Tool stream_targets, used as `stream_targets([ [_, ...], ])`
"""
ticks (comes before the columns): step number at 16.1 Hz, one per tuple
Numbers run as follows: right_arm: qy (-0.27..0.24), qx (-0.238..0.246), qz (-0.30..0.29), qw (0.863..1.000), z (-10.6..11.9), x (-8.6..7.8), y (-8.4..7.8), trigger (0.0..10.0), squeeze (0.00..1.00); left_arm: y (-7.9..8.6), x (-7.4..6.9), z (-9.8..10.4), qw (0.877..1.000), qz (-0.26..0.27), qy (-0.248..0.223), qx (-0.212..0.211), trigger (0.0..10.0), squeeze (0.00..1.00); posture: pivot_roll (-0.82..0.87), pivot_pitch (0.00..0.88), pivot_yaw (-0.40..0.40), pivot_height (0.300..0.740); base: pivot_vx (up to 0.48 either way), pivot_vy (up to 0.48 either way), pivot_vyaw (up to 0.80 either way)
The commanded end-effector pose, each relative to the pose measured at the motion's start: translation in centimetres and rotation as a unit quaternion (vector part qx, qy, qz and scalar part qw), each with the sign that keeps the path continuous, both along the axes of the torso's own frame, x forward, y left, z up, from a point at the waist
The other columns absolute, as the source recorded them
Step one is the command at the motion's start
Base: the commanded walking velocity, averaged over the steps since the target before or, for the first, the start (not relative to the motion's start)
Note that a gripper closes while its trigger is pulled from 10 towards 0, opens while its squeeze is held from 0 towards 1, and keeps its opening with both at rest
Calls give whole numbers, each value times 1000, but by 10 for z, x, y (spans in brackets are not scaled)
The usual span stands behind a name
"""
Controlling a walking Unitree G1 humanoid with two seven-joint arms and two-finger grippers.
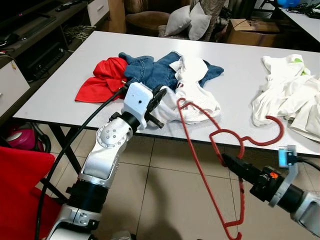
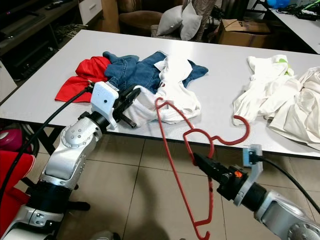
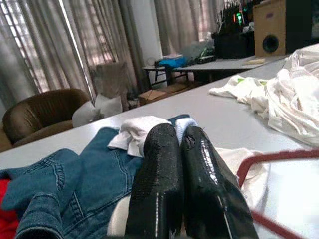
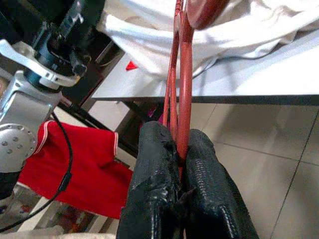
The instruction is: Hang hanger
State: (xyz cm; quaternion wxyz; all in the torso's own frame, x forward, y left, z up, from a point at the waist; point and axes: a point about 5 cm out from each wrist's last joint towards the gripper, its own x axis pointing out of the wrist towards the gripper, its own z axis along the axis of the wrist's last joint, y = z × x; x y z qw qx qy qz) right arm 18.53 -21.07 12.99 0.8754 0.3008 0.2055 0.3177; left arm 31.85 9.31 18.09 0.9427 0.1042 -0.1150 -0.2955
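Note:
A red wire hanger [image 1: 230,132] is held in the air just off the front edge of the white table [image 1: 60,90], its hook [image 2: 247,126] reaching over the tabletop. My right gripper [image 1: 225,159] is shut on the hanger's wire [image 4: 185,89] below the neck. My left gripper [image 1: 158,102] is shut, with its fingers [image 3: 164,179] pressed together and white cloth seen between them. It sits at the table edge against a crumpled white garment [image 1: 195,90], close to the hanger's upper corner.
On the table lie a blue denim piece [image 1: 152,70], a red garment [image 1: 102,80] and a heap of white clothes [image 1: 290,92] at the right. Red fabric [image 1: 20,190] sits low at my left. Tiled floor lies below; a sofa with cushions [image 1: 187,20] stands behind.

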Motion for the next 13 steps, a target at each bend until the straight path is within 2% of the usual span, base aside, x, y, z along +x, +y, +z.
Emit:
stream_targets([
  [1, 0, -4, 12, 1000, 1, 3, 0, 10000, 0, 1, -3, 4, 1000, -5, -12, -5, 0, 0, -36, 8, -20, 740, 0, 0, 0],
  [5, 14, -1, 27, 1000, -2, 3, 3, 10000, 0, 3, -5, 1, 1000, 0, -11, 0, 0, 0, -25, 14, -41, 740, 0, 0, 0],
  [7, 22, -5, 28, 999, -7, 7, 4, 10000, 0, -4, -12, 4, 999, -37, -19, -12, 0, 0, -24, 18, -41, 740, 0, 0, 0],
  [10, 31, 2, 15, 999, -9, 15, 1, 10000, 0, -15, -28, 0, 992, -125, -19, 17, 0, 0, -20, 22, -43, 740, 0, 0, 0],
  [13, 58, 1, -21, 998, -19, 19, -3, 10000, 0, -15, -37, -5, 987, -154, -13, 39, 0, 0, -16, 37, -41, 740, 0, 0, 0],
])
